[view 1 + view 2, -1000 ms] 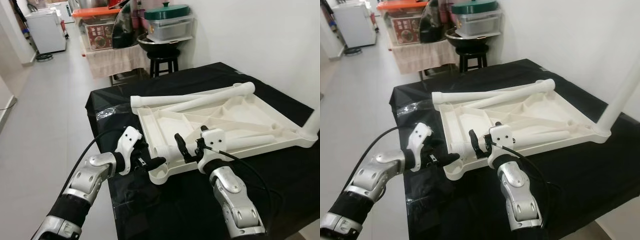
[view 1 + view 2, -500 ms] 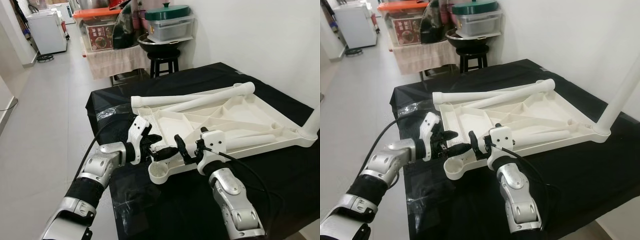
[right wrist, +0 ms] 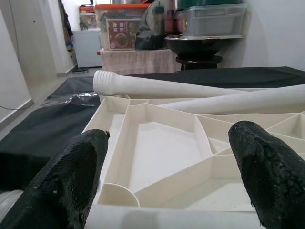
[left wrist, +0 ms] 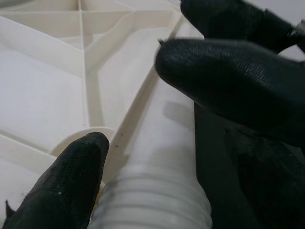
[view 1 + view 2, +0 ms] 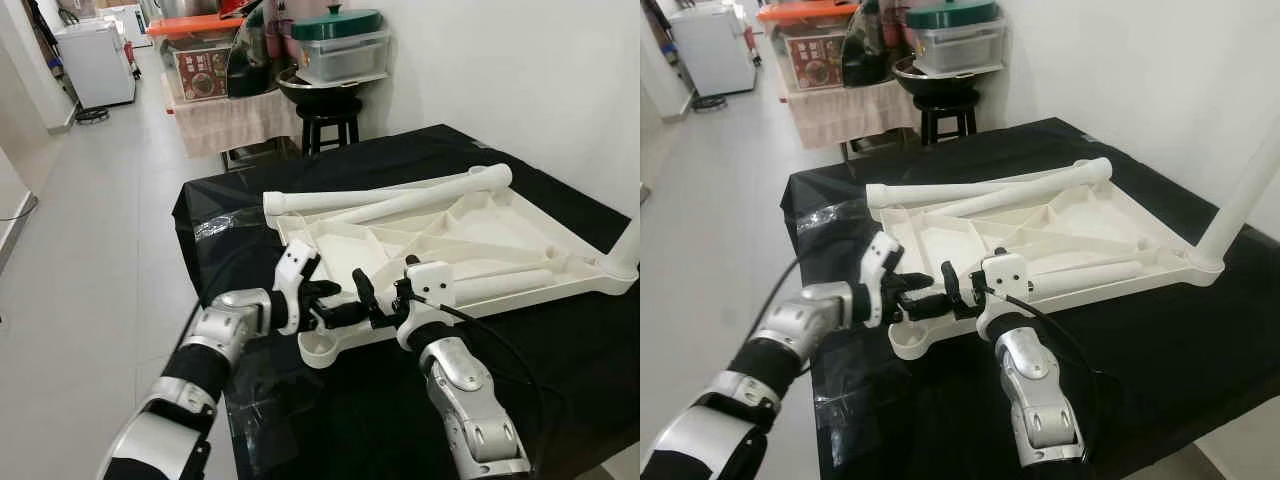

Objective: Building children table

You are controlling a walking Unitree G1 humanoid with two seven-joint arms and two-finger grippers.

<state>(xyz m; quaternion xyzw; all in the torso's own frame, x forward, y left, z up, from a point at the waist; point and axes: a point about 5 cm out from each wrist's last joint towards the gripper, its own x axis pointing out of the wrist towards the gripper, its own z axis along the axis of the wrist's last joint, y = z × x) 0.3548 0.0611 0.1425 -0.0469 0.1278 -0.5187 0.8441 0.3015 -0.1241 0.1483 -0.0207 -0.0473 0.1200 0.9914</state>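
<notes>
Cream plastic is the material of the children table top (image 5: 440,235), which lies upside down on a bench (image 5: 560,350) covered with black cloth, its ribbed underside facing up. Two loose table legs (image 5: 385,198) lie across its far edge, and one more leg (image 5: 500,285) lies inside the frame near the right side. At the near right corner a leg (image 5: 1240,195) already stands upright in its socket. The near left corner has an empty round socket (image 5: 320,345).

Both arms meet at this near edge. The left gripper (image 5: 335,305) reaches in from the left, just above the round socket; its jaws stand apart, and in the left wrist view a white threaded leg end (image 4: 152,200) lies between the black fingers (image 4: 71,176), but I cannot tell if they press on it. The right gripper (image 5: 378,298) is just beside it, on the rim of the table top; its jaws are wide open with nothing between them, and the right wrist view looks over the ribs toward the loose legs.

Behind the bench stand a black stool (image 5: 325,125) and a low table with storage boxes (image 5: 335,45) on it, and the floor (image 5: 90,230) is pale grey
</notes>
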